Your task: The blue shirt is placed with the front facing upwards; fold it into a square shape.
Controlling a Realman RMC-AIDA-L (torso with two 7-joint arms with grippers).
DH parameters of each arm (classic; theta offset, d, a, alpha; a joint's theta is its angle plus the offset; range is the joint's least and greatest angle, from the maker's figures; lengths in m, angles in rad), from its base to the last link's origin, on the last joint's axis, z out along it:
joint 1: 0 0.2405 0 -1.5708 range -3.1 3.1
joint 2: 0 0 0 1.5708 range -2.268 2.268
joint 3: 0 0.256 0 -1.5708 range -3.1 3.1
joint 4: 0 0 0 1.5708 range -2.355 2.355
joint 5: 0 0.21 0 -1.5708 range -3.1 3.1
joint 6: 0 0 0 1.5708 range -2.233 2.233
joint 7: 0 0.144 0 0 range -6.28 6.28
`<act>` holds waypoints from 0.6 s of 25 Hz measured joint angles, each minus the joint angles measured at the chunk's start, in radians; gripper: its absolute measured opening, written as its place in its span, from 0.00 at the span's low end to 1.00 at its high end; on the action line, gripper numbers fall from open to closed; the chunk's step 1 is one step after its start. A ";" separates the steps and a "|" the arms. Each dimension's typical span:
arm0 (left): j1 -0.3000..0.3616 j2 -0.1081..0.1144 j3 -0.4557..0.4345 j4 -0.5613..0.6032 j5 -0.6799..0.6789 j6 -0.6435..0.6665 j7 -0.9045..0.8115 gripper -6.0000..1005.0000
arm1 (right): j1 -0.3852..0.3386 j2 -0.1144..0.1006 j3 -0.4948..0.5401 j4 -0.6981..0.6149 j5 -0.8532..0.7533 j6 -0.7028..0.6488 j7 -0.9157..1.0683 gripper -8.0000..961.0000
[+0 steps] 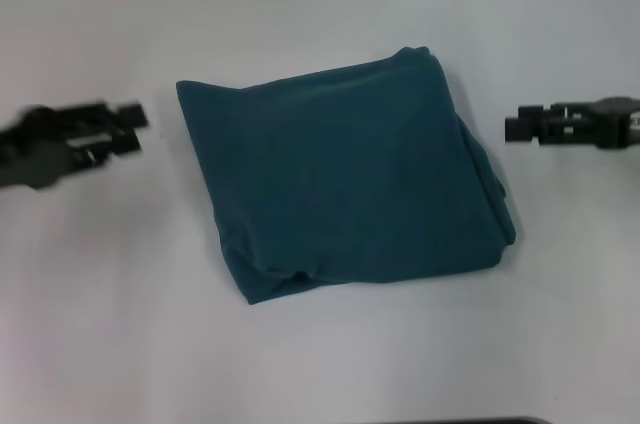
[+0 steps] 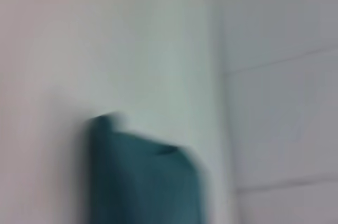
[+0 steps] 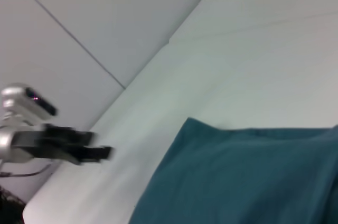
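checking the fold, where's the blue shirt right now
In the head view the blue shirt lies folded mid-table, between the left gripper and right gripper, touching neither.

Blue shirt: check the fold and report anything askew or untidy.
The blue shirt lies folded into a rough square, but rotated askew on the table. Layers bulge past its right edge and the near left corner is rumpled. Left gripper and right gripper sit clear on either side.

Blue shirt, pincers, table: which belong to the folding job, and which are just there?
Part of the job:
- blue shirt, folded into a rough square
- left pincer, beside it
- right pincer, beside it

Just there:
- white table
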 joint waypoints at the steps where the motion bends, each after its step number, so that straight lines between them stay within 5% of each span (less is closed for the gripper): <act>1: -0.002 0.019 -0.019 0.017 -0.032 0.058 0.038 0.52 | 0.011 -0.002 0.007 -0.002 0.001 0.001 0.043 0.75; 4: -0.008 0.063 -0.033 0.068 -0.095 0.169 0.082 0.52 | 0.067 -0.022 0.058 0.000 0.001 -0.004 0.294 0.75; 12: -0.004 0.056 -0.001 0.080 -0.094 0.189 0.100 0.52 | 0.119 -0.036 0.097 0.011 0.006 -0.032 0.415 0.75; 15: 0.000 0.052 -0.001 0.100 -0.102 0.222 0.253 0.52 | 0.115 -0.021 0.098 0.007 0.039 -0.043 0.307 0.75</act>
